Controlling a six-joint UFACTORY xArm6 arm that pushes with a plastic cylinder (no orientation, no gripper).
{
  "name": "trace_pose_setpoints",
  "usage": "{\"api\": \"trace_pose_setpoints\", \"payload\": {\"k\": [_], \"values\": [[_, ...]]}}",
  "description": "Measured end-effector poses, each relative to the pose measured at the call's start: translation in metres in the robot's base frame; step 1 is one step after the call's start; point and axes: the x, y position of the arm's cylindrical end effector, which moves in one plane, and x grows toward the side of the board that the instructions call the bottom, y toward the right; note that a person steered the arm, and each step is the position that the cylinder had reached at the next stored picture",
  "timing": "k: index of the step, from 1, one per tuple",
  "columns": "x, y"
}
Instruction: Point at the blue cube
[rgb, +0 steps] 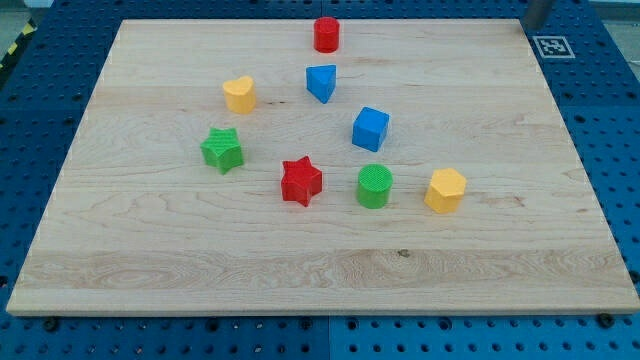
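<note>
board (150, 260): pale wood, lying on a blue pegboard; eight blocks sit on it, none touching another.
green star (222, 150): farthest to the view's left, mid-height.
yellow heart (239, 94): just above the green star, toward the view's top.
red star (301, 181): low centre, apart from its neighbours.
blue wedge (321, 82): roughly triangular, upper centre; same colour as the target, so easy to mistake for it.
red cylinder (326, 34): at the view's top edge, above the blue wedge.
blue cube (370, 128): the target; centre of the board, right of the red star, directly above the green cylinder.
green cylinder (375, 186): near the cube's lower side, a gap between them.
yellow block (445, 190): many-sided, farthest right in the bottom row.
my tip: the grey end showing at the view's top right, just off the board's corner beside the tag; only that bit of it shows, so I cannot tell how the rod is set.
approach, judged: come in from the view's top right, where the wood is bare, and stop just short of the cube.
risk, judged: drifting left could nudge the wedge; overshooting would push the cube into the green cylinder.
</note>
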Motion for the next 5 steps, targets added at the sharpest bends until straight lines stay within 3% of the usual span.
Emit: {"api": "trace_pose_setpoints", "payload": {"k": [2,3,5], "values": [[0.017,-0.104],[0.019,-0.120],[0.082,-0.137]]}}
